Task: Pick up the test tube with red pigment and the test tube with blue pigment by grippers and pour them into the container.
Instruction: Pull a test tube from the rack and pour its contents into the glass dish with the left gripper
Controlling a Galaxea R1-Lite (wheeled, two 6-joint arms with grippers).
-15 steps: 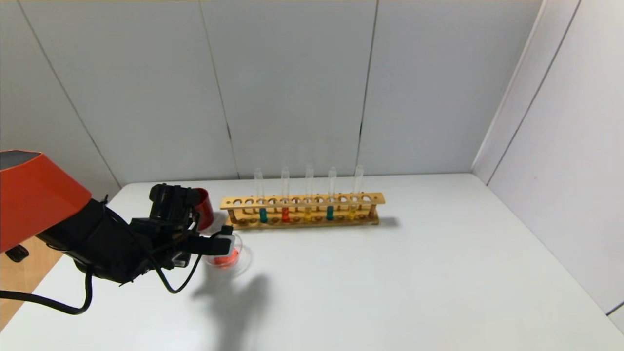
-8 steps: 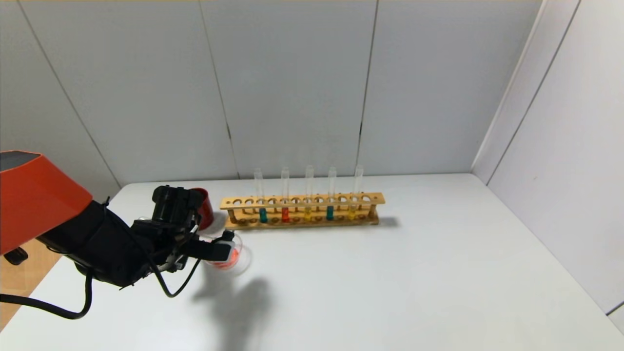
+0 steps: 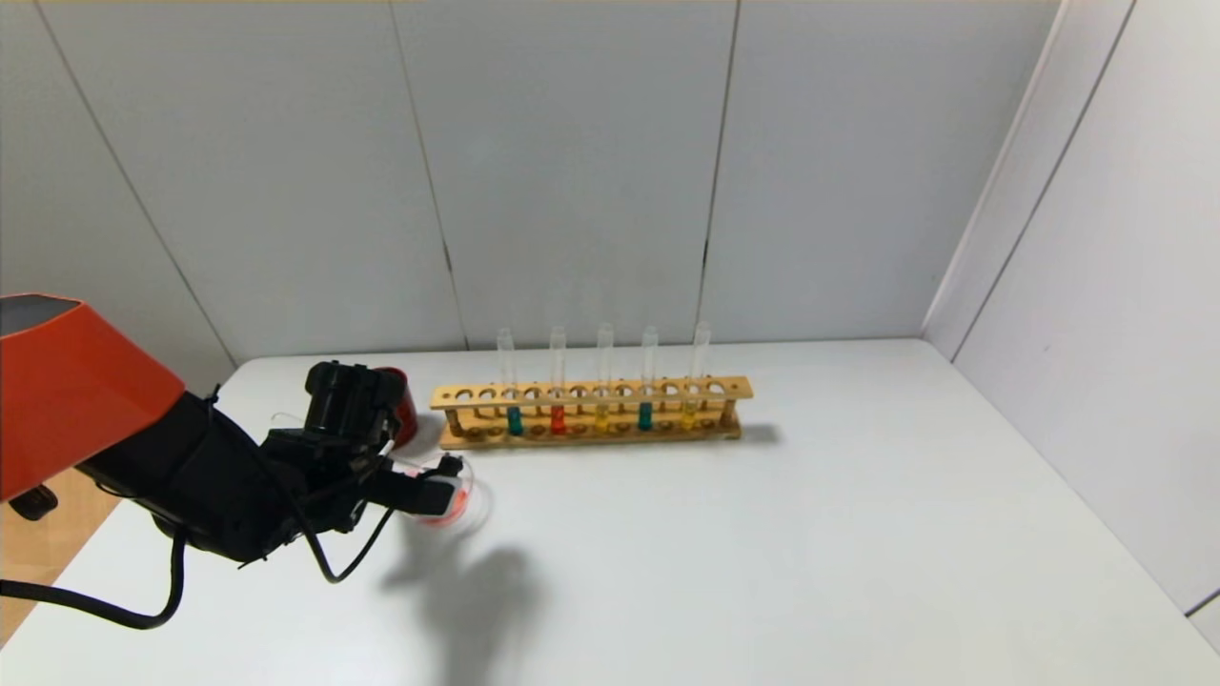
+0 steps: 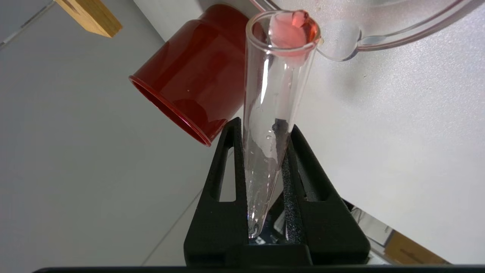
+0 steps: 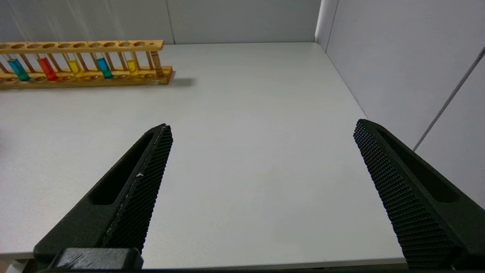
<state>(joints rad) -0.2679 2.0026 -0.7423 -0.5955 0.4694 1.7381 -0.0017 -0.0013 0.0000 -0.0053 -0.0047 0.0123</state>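
My left claw (image 4: 265, 151) pinches the slim clear glass test tube with red pigment (image 4: 271, 117), tipped mouth-down at the low clear glass container's (image 3: 474, 505) rim. The left wrist view shows a last red film at the tube's mouth, beside the dark red cup (image 4: 197, 72); overhead hides this. My right claw (image 5: 261, 182) gapes wide over open white surface (image 5: 242, 151), well apart from the wooden rack (image 3: 591, 412).
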